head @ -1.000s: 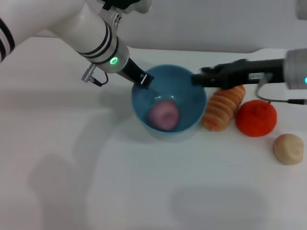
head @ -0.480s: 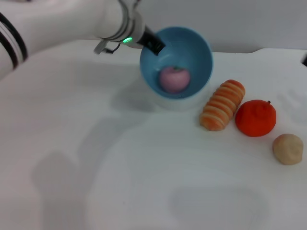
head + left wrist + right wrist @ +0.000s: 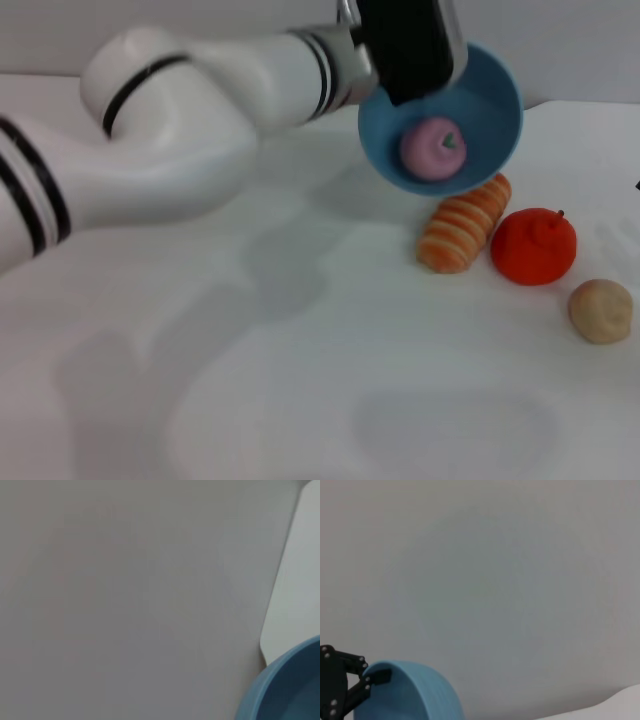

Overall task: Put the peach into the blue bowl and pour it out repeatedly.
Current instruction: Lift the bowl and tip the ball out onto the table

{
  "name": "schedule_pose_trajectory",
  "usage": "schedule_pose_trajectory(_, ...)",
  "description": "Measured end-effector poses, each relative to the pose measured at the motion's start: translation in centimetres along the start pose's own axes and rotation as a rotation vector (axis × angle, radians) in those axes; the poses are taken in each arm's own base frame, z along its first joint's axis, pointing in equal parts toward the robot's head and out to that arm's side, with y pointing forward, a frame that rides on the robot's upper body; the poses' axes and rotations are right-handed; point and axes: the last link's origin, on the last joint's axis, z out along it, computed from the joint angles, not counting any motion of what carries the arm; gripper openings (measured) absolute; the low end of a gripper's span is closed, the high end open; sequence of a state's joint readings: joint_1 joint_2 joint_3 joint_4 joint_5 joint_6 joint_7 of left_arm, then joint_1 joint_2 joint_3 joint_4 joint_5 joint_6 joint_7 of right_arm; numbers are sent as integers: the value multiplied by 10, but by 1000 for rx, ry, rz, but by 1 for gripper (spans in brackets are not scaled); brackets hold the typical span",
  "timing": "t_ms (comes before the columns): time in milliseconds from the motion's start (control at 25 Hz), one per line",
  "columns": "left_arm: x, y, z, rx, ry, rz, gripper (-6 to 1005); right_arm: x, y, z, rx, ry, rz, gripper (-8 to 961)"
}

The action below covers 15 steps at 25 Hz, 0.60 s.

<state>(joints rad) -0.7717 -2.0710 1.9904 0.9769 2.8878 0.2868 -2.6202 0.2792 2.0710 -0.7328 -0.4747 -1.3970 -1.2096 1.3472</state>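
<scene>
My left gripper (image 3: 402,96) is shut on the far-left rim of the blue bowl (image 3: 480,105) and holds it in the air above the table. The bowl is tipped, with its mouth facing back toward me. The pink peach (image 3: 433,148), green leaf showing, rests against the bowl's lower inner wall. In the left wrist view a piece of the bowl (image 3: 287,687) shows. The right wrist view catches the bowl (image 3: 410,692) from outside, with the left gripper's black fingers (image 3: 370,679) clamped on its rim. Of my right arm only a dark sliver (image 3: 637,185) shows at the right edge.
Right under the raised bowl lies a striped orange bread roll (image 3: 462,224). An orange-red round fruit (image 3: 533,246) sits beside it, and a beige lumpy ball (image 3: 601,310) lies further right. The white table (image 3: 300,380) stretches left and forward.
The left arm has lifted the bowl off the table, carried it up and to the right, and tipped it more. The peach stayed inside. The right gripper has pulled back to the right edge.
</scene>
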Motion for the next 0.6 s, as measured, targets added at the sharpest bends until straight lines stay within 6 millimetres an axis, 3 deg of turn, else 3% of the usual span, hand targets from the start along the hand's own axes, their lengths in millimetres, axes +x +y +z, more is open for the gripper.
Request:
schedule_pose_trajectory(400, -23, 29, -23, 152, 185, 269, 0, -4, 3, 7, -16, -5, -5, 473)
schedule_pose_trajectory(600, -24, 39, -34, 216, 243, 348, -1, -5, 4, 10, -22, -7, -8, 473)
